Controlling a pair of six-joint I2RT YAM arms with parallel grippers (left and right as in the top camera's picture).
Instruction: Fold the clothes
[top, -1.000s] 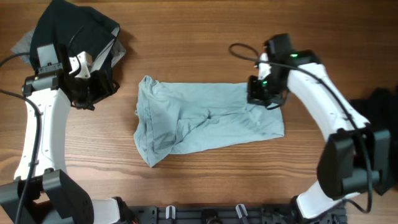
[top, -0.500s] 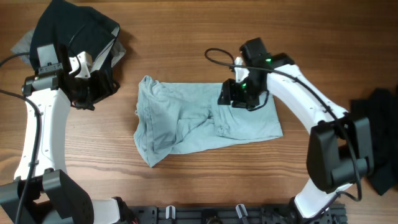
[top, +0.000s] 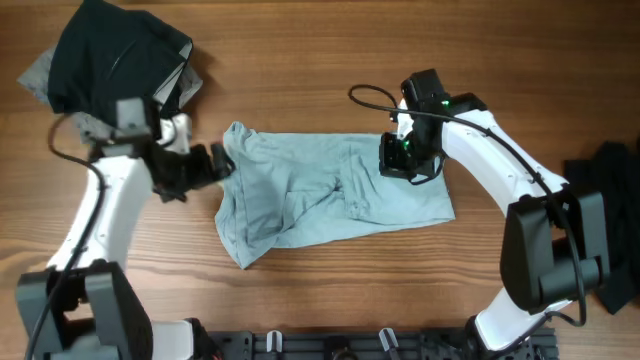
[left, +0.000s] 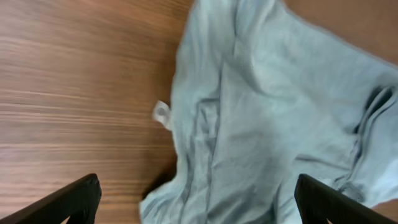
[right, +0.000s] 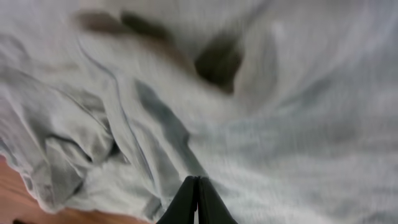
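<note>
The pale blue T-shirt (top: 320, 195) lies crumpled across the middle of the table, one of the clothes. My left gripper (top: 222, 160) hovers at its left edge, wide open; in the left wrist view its dark fingertips (left: 81, 194) straddle the shirt (left: 267, 124) with nothing between them. My right gripper (top: 402, 163) is over the shirt's upper right part. In the right wrist view it (right: 198, 182) is shut, tips pressed together above the wrinkled fabric (right: 298, 143), with no cloth visibly pinched.
A heap of black and grey garments (top: 115, 50) sits at the far left corner. Another black garment (top: 608, 205) lies at the right edge. A small white tag (left: 161, 112) shows at the shirt's left hem. Bare wood (top: 300, 60) surrounds the shirt.
My left arm swung right from the black heap to the shirt's left edge and opened wider. My right gripper carried the shirt's right part leftward, let go, drew back right and shut.
</note>
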